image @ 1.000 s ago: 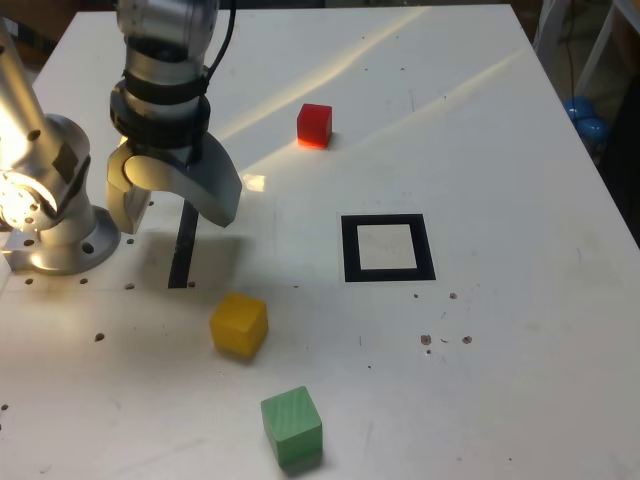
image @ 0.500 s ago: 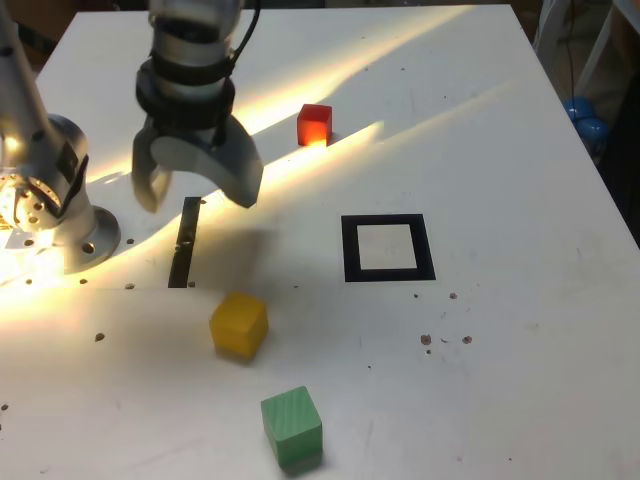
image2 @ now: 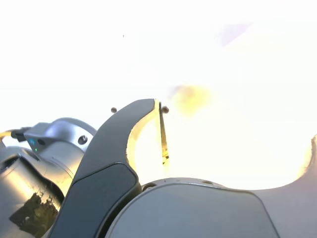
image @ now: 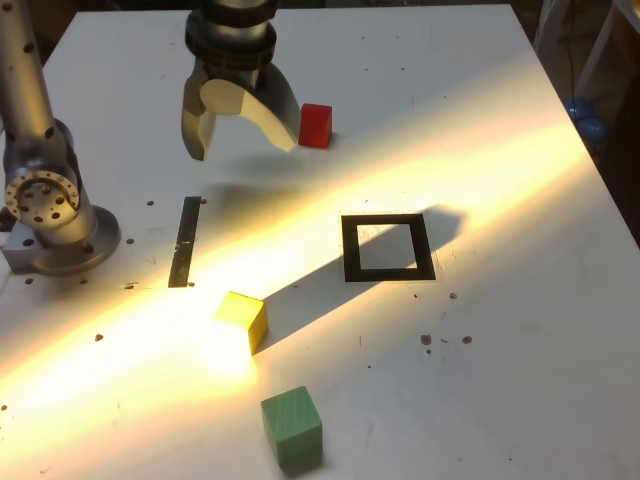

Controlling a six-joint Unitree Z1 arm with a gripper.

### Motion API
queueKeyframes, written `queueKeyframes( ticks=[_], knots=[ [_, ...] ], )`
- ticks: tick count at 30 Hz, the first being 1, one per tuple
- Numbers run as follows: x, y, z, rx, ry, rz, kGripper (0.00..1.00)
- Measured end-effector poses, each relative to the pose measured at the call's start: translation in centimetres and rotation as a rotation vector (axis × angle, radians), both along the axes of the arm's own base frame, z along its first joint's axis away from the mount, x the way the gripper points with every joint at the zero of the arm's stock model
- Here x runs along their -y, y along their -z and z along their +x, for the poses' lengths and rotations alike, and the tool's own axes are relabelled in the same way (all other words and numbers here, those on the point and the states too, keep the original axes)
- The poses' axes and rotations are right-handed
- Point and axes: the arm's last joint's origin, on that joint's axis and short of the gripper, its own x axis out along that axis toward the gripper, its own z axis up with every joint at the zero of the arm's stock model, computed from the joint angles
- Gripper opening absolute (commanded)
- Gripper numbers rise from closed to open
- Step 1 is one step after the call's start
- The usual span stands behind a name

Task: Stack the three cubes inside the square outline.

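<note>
The gripper (image: 240, 128) hangs wide open and empty, with the red cube (image: 315, 125) just beside it toward the exterior view's right.

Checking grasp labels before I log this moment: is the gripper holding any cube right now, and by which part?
Nothing is held. The gripper hangs open and empty beside the red cube; the yellow cube and green cube sit untouched on the table.

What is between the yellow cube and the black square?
Nothing: in the exterior view only bare white table and shadow lie between the yellow cube and the square outline.
</note>
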Motion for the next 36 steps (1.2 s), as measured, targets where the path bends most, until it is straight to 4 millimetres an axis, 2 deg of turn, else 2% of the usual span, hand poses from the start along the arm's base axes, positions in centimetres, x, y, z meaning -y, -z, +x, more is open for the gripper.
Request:
queueKeyframes(
  ticks=[5, 14, 20, 29, 36],
  knots=[
    [-2.4, -0.5, 1.3, 0.016, 0.036, -0.004, 0.98],
    [-6.8, 0.3, 3.6, 0.004, 0.067, -0.037, 0.97],
    [-9.1, 0.9, 5.5, 0.001, 0.083, -0.049, 0.96],
    [-10.9, 3.0, 7.9, -0.027, 0.092, -0.071, 0.89],
    [-11.6, 3.9, 8.7, -0.037, 0.084, -0.079, 0.72]
  ],
)
